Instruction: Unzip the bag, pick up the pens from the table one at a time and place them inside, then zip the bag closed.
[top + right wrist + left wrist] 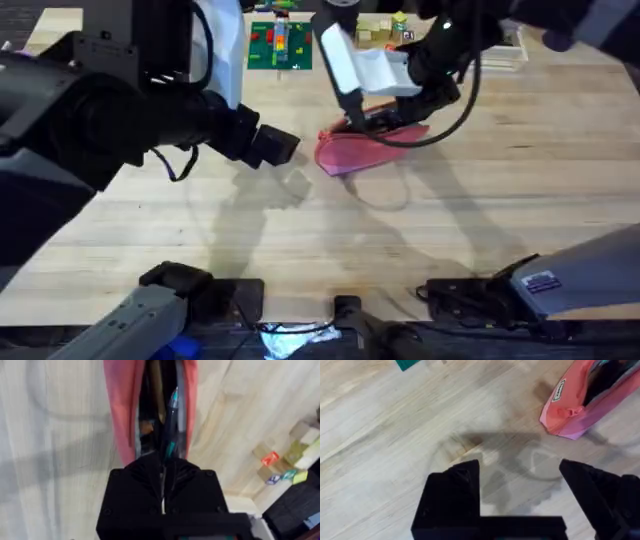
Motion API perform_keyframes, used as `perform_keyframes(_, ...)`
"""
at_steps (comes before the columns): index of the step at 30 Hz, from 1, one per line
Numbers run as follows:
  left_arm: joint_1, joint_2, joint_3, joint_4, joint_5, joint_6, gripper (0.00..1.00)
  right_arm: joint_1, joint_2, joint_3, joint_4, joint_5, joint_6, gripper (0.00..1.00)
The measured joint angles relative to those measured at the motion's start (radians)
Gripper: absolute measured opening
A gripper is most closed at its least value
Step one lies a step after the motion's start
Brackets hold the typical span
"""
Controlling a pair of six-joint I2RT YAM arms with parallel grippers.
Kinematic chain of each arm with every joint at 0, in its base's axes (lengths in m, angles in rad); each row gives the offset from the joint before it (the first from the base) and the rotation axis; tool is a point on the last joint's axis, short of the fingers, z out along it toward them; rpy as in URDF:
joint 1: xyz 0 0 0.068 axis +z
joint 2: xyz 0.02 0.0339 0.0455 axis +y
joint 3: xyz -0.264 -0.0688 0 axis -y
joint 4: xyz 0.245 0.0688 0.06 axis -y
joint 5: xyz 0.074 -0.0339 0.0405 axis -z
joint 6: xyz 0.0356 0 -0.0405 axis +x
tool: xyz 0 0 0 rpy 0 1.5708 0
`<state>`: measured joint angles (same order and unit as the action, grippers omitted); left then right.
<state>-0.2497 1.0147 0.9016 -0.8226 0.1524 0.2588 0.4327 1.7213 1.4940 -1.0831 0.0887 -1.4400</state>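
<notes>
Bag [122, 405] unzipped, lying on tabletop [480, 200] | right hand [163, 462] at bag mouth, clenched on dark pen [170, 420] | left hand [520, 487] released, beside bag.

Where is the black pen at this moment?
The black pen is held in the shut right gripper, its far end inside the open pink bag, beyond the table's middle in the overhead view.

Your left gripper [520, 495] hovers low with jaws spread wide; your right gripper [164, 467] points down, jaws pinched together.
</notes>
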Motion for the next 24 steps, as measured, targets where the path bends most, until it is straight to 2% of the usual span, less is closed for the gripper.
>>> perform_keyframes(9,0.0,0.012,0.0,0.004,0.0,0.0,0.995,0.066,0.065,-0.001,0.021,-0.008,-0.005,0.032)
perform_keyframes(16,0.0,0.012,0.0,0.004,0.0,0.0,0.995,0.071,0.088,-0.005,0.025,-0.133,0.003,0.032)
perform_keyframes(24,0.0,0.012,0.0,0.004,0.0,0.0,0.995,0.071,0.088,-0.005,0.045,-0.21,0.057,0.032)
